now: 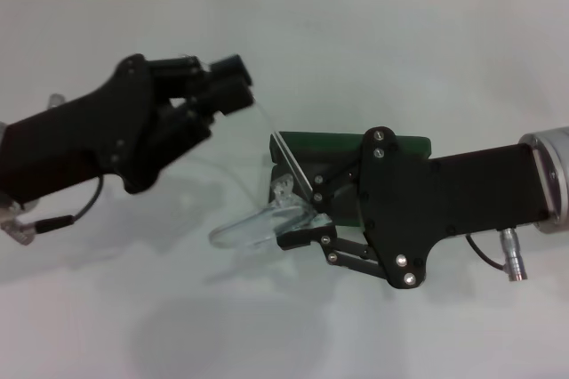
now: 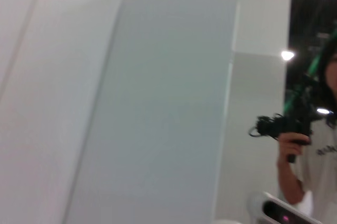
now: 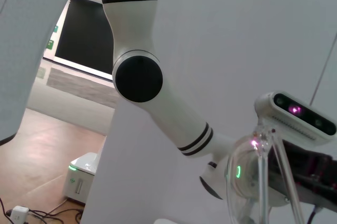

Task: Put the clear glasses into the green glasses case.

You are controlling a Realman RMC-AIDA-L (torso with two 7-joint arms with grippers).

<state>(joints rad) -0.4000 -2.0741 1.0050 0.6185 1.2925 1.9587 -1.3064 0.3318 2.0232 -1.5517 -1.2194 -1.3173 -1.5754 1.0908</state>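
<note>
Right tool [image 1: 300,224] level, clamped on clear glasses [image 1: 253,226] beside green glasses case [image 1: 342,149].

transparent clear glasses [image 1: 258,223], dark green glasses case [image 1: 331,153]

Light: I see even, bright overhead | Shadows: soft grey patches on white bench [image 1: 293,59] | Blur: left wrist view smeared, head view soft

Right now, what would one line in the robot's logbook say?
right tool: shut on clear glasses | beside open green glasses case | glasses not yet inside | left tool: raised, shut
</note>
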